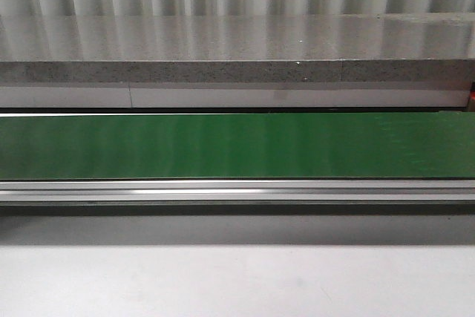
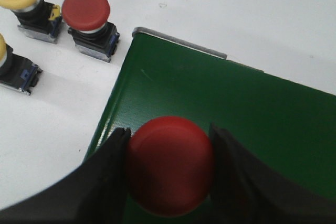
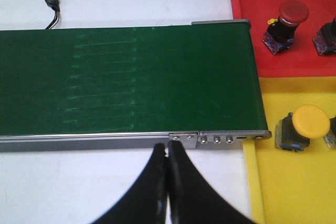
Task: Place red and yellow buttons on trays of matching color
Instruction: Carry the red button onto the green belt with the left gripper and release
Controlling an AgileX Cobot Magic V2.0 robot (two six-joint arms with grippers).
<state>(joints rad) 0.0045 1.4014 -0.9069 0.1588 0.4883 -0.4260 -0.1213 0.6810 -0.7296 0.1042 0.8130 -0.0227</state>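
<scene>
Gripping red button [image 2: 169, 165] between left end effector [image 2: 168, 174] fingers | right end effector [image 3: 168, 182] closed, empty

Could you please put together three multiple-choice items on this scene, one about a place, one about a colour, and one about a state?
1. Where is the red button held by the left gripper?
A. over the green belt
B. inside the yellow tray
C. on the grey shelf

2. What colour is the tray holding the red-capped button in the right wrist view?
A. yellow
B. red
C. blue

3. How do the jaws of the right gripper stand?
A. wide open
B. closed on a button
C. closed together with nothing between

Answers:
1. A, the green belt lies under the held button.
2. B, that button sits on the red tray, next to the yellow tray.
3. C, the jaws meet with no gap and no object.
</scene>
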